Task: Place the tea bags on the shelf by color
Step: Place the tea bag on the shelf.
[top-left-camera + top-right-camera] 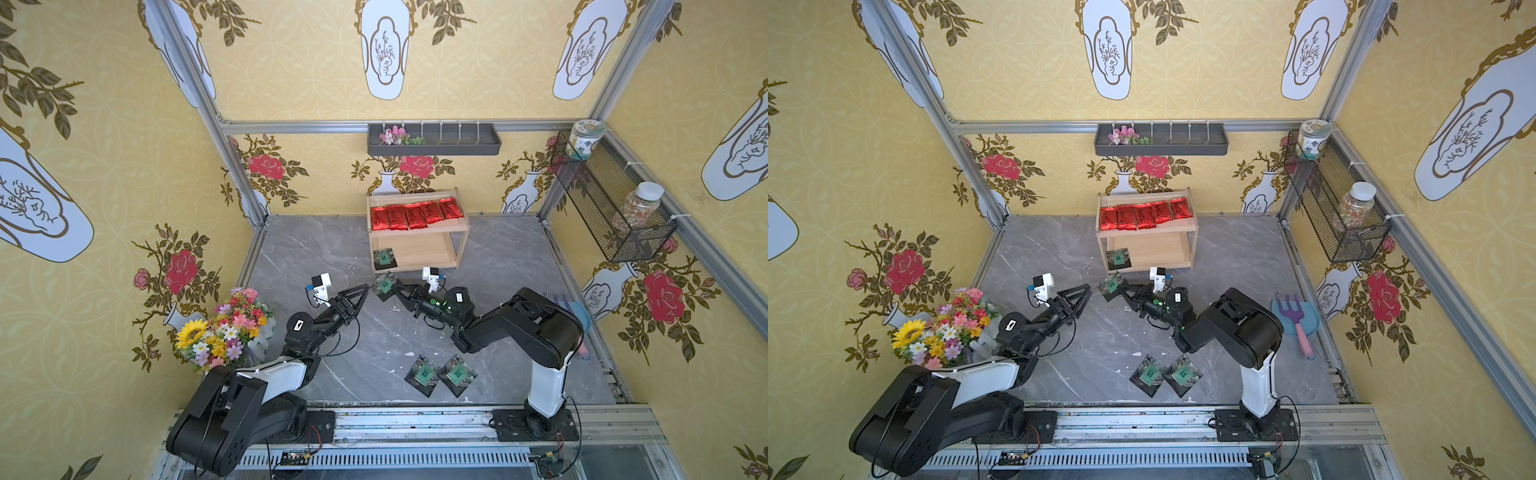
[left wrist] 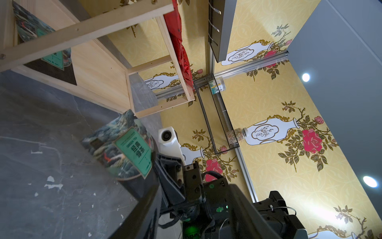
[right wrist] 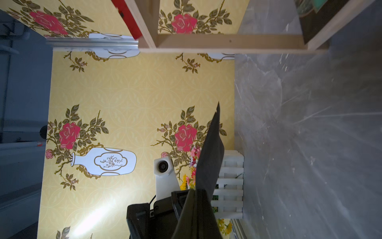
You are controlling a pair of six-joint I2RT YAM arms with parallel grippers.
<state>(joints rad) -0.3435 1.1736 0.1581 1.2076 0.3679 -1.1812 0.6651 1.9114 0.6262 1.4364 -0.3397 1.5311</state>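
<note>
Grey marbled tabletop [image 1: 311, 257], enclosed on three sides by yellow floral wallpaper [image 1: 311, 62]. Nearest the front rail, a green packet [image 1: 423, 374] and a second green packet [image 1: 457, 372] lie flat, side by side. At mid-table the right gripper [image 1: 395, 287] is clamped on one edge of the held green packet [image 1: 384, 286], which sits tilted, raised off the surface. The left gripper [image 1: 365, 289] points at the opposite edge, apparently just clear of it; its jaws are about half open. Both arms reach forward and inward, forearms low. Farthest, the shelf [image 1: 419, 232] stands against the back wall: five red sachets [image 1: 415, 216] in a row on top, one shelved green packet [image 1: 384, 258] on the lower tier, toward the left arm's side.
</note>
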